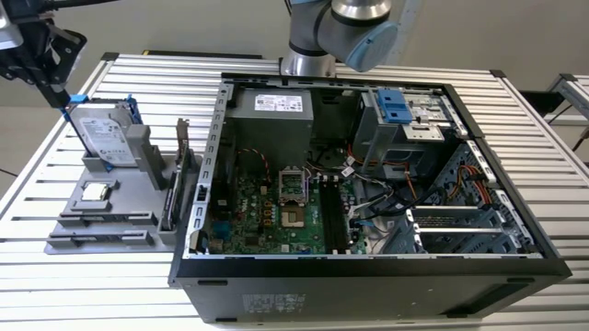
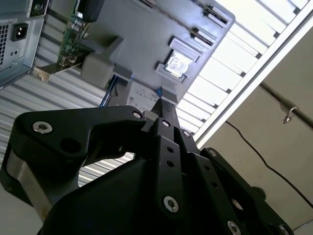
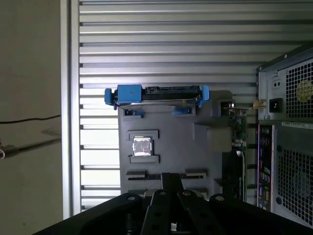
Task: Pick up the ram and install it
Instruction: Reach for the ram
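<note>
**Gripper.** The gripper (image 1: pixel 61 95) hangs at the upper left of the exterior view, just above the upper corner of the hard drive (image 1: pixel 103 134). In both wrist views the fingertips (image 2: pixel 164 108) (image 3: pixel 171 180) appear pressed together with nothing between them, so the pincer is closed and empty.

**Ram.** The ram (image 1: pixel 170 203) appears to be the dark narrow sticks standing on edge in the long slots at the front of the grey holder (image 1: pixel 138 207), at the exterior view's left. It is just in front of the processor chip and well apart from the gripper. It is not seated in the computer.

**Surroundings.** The holder also carries a square processor chip (image 1: pixel 96 193). The open computer case (image 1: pixel 368 276) lies on the slatted table (image 1: pixel 92 289), in the centre and to the exterior view's right, with the green motherboard (image 1: pixel 276 221) exposed.
</note>
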